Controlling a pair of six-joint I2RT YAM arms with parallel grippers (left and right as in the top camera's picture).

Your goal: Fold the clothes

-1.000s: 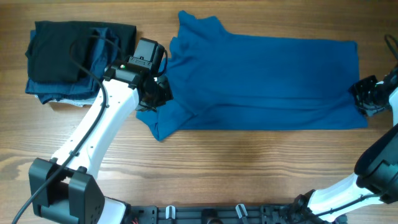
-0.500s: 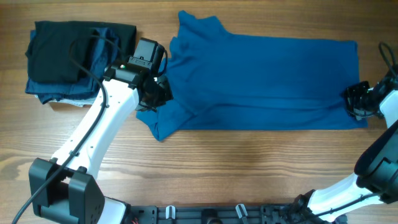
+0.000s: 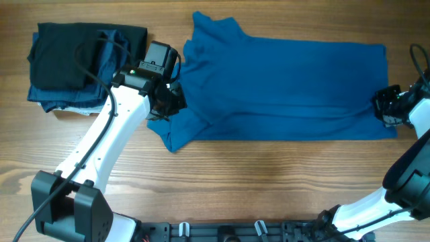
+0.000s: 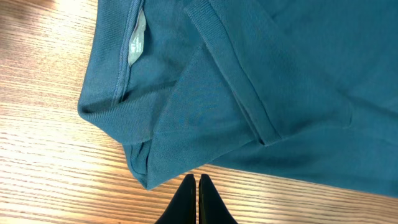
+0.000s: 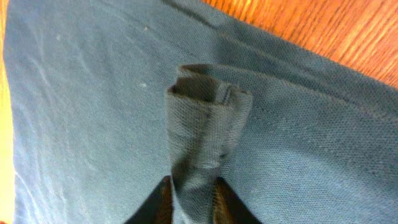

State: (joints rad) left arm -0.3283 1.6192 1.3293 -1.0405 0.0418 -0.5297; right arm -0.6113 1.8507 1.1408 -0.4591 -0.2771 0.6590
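The clothes, a blue polo shirt (image 3: 289,87), lie spread flat across the wooden table with the collar end to the left. My left gripper (image 3: 168,101) sits at the shirt's left edge; in the left wrist view the left gripper (image 4: 197,179) is shut with nothing between its tips, held well above bare wood just below a folded corner of the shirt (image 4: 249,81). My right gripper (image 3: 384,111) is at the right hem. In the right wrist view the right gripper (image 5: 193,183) pinches a raised fold (image 5: 202,118) of the shirt (image 5: 93,93).
A stack of black and dark navy folded garments (image 3: 80,64) lies at the back left, right beside the left arm. Bare table (image 3: 269,175) runs along the front below the shirt. A grey label (image 4: 137,43) shows inside the collar.
The right gripper has slid a little left onto the hem and closed on a pinch of fabric. The left arm and the shirt's left side have not moved.
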